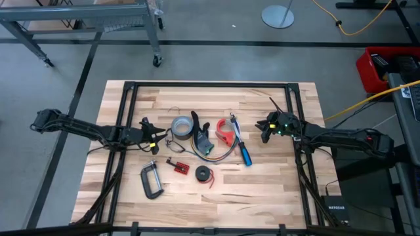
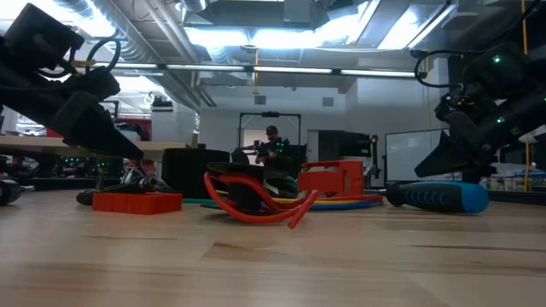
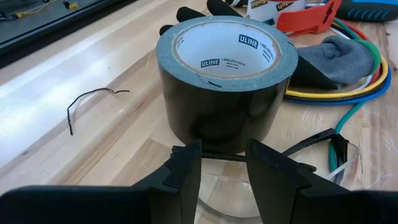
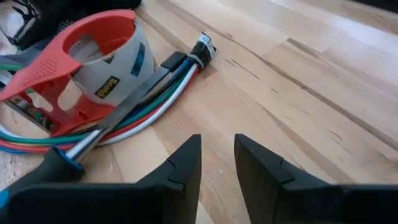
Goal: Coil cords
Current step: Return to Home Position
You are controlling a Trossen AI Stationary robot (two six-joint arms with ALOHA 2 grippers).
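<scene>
A bundle of coloured cords (image 1: 222, 155) curves around a black-and-grey glove (image 1: 201, 136) at mid-table; its bound end (image 4: 202, 46) lies on the wood beside a red tape dispenser (image 4: 81, 50). A small black coil with a red tail (image 1: 205, 174) lies nearer the front edge. A thin black wire (image 3: 93, 102) lies loose on the wood. My left gripper (image 3: 224, 165) stands open just left of a grey tape roll (image 3: 225, 74), holding nothing. My right gripper (image 4: 217, 158) stands open to the right of the dispenser, also holding nothing.
A blue-handled screwdriver (image 1: 243, 149) lies across the cords beside the dispenser. A black C-clamp (image 1: 151, 181) and a small red block (image 1: 177, 165) lie at the front left. Bare wood stretches along the right side (image 1: 289, 170) and the far edge.
</scene>
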